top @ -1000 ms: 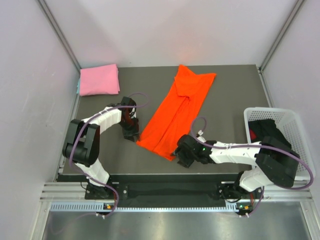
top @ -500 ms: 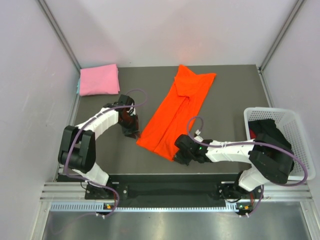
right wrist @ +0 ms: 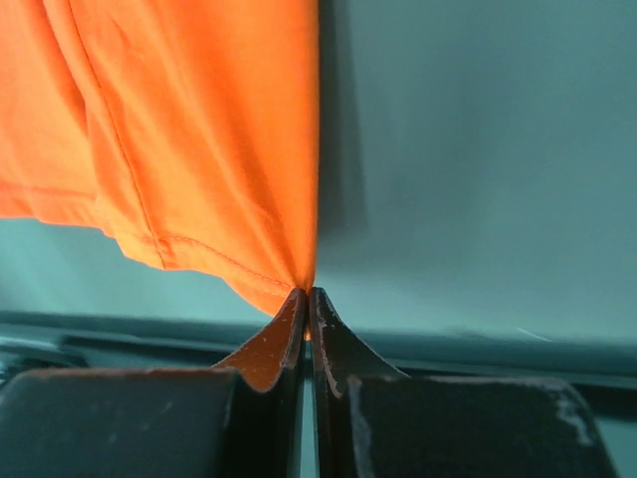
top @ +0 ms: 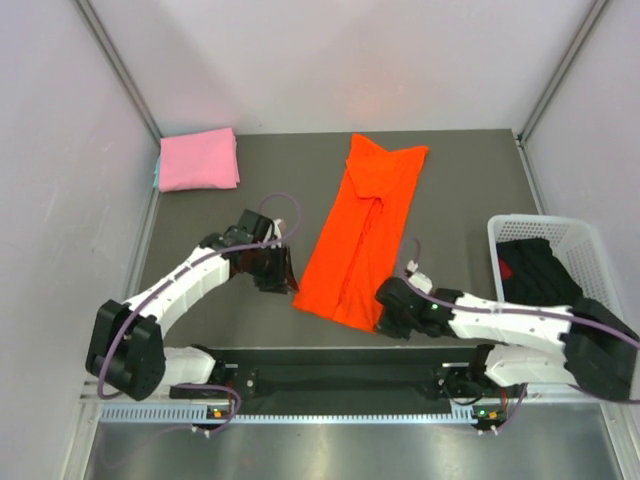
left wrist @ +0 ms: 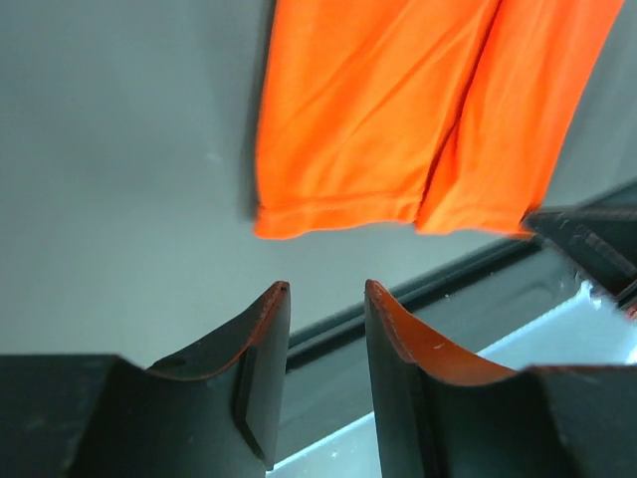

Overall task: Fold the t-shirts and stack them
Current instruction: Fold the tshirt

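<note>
The orange-red t-shirt [top: 362, 232] lies folded lengthwise as a long strip down the middle of the dark table; its hem also fills the upper part of the left wrist view [left wrist: 398, 119] and the right wrist view [right wrist: 179, 129]. My right gripper [top: 388, 318] is shut on the near right corner of that hem, the cloth pinched between its tips [right wrist: 309, 297]. Beside the hem's near left corner my left gripper [top: 284, 280] stands open and empty, its tips [left wrist: 326, 291] short of the cloth. The pink t-shirt [top: 198, 160] lies folded at the far left corner.
A white lattice basket [top: 600, 250] holding dark cloth stands at the right, on the table by its edge. The table's near edge and a metal rail [left wrist: 557, 299] run just below both grippers. Grey walls close in the left, back and right.
The right gripper has shut on the orange-red t-shirt's near right hem corner and shifted right, straightening the strip. The left gripper moved right and nearer, to the hem's left corner.
</note>
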### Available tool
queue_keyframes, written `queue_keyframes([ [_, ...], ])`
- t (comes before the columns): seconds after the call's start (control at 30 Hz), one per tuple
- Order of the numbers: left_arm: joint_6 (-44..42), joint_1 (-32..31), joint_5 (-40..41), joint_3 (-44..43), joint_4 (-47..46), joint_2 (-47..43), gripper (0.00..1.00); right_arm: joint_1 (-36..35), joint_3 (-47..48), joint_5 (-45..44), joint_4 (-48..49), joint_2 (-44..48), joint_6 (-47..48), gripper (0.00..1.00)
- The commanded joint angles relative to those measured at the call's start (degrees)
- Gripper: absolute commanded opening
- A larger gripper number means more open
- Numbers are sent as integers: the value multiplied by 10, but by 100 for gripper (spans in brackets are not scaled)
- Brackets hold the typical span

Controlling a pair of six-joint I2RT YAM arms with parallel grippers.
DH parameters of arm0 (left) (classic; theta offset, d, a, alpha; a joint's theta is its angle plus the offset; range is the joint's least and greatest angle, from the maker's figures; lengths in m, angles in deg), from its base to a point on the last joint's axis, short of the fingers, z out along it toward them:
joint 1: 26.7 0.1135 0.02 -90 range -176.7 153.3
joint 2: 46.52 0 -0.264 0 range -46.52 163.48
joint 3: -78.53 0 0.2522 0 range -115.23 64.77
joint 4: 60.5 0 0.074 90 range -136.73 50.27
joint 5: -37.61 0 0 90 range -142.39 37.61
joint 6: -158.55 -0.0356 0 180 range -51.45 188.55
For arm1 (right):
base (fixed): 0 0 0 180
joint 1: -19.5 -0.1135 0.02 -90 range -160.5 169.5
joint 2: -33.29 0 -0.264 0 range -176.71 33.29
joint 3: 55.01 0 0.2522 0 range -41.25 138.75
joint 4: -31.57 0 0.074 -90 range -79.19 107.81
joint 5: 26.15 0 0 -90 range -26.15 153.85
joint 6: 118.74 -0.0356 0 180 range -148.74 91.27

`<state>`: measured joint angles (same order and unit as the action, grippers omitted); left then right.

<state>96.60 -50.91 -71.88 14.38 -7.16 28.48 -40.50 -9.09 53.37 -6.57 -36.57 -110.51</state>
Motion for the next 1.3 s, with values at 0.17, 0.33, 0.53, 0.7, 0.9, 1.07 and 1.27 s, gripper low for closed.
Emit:
queue_keyframes([
  [0.17,160,-106,-3,113,-115,-75,45,-8,-88,-30,-218,269,27,0],
  [0.33,239,-187,1,145,-205,-51,46,-9,-112,-20,-238,327,23,0],
  [0.53,273,-235,53,145,-203,-19,46,-8,-110,-23,-226,323,28,0],
  [0.7,280,-236,65,153,-225,16,44,-9,-114,-19,-213,314,33,0],
  [0.9,287,-241,66,163,-246,39,36,-8,-124,-19,-213,331,29,0],
  [1.07,288,-248,58,152,-243,42,5,-8,-114,-31,-248,345,26,0],
  [1.27,306,-268,52,125,-234,44,0,-8,-80,-47,-272,331,55,0],
])
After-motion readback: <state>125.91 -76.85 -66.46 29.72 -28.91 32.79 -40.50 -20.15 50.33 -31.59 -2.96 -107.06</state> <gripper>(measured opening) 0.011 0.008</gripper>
